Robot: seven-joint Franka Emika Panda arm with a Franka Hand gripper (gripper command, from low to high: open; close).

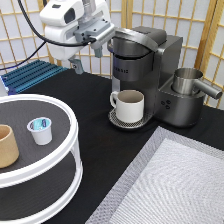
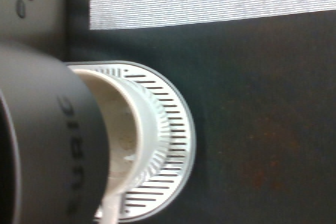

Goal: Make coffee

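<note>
A: Coffee pod (image 1: 39,130), one only, sat foil-up on the top tier of the white round stand (image 1: 70,150), at the exterior view's left. Nothing gripped it.

B: And the gripper (image 1: 86,58)?

A: Well apart from the pod, high at the exterior view's top, just beside the coffee machine (image 1: 150,70) lid. Fingers spread fairly wide, holding nothing.

B: Counts?

A: One cream mug (image 1: 129,105) on the machine's drip tray (image 2: 169,150); the wrist view looked down on that tray. One tan cup (image 1: 7,146) on the stand, near the pod. One steel pitcher (image 1: 189,82) at the exterior view's right.
</note>
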